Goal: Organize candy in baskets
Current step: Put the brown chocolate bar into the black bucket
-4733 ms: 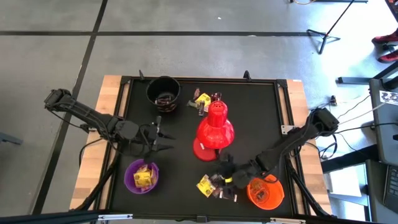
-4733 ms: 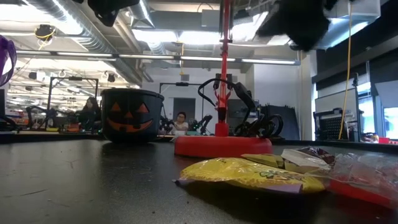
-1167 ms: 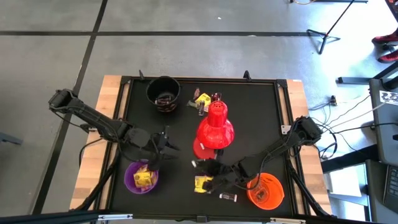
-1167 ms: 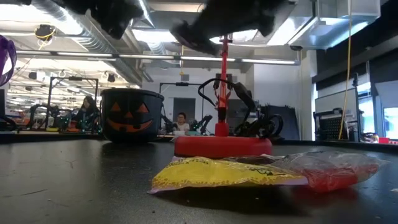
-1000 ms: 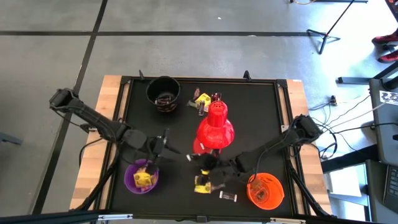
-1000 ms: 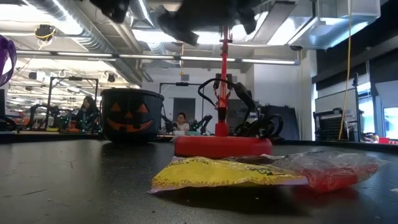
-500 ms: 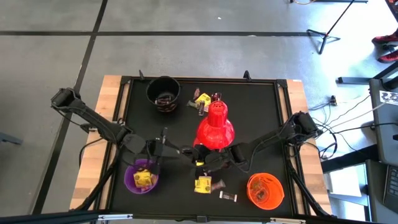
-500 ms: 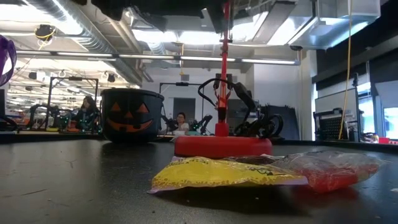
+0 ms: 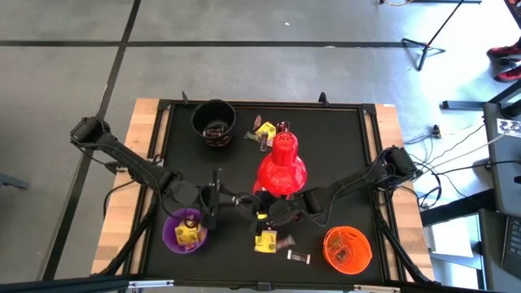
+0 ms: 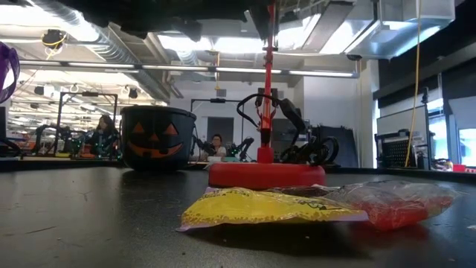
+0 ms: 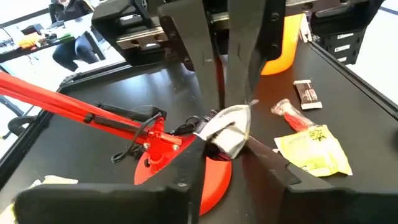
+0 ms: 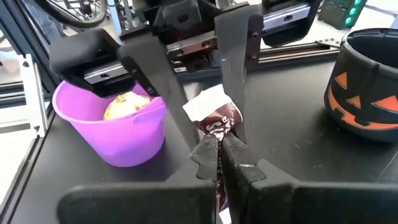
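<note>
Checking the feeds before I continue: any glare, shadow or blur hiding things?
Low view: bright ceiling lights, dark arms silhouetted along the top, yellow candy close and soft. Left wrist view: silvery candy between the grippers slightly blurred. High view: evenly lit, black mat swallows detail.

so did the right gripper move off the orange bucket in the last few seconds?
Yes. The right gripper went from beside the orange bucket toward the left arm, now just below the red lamp.
</note>
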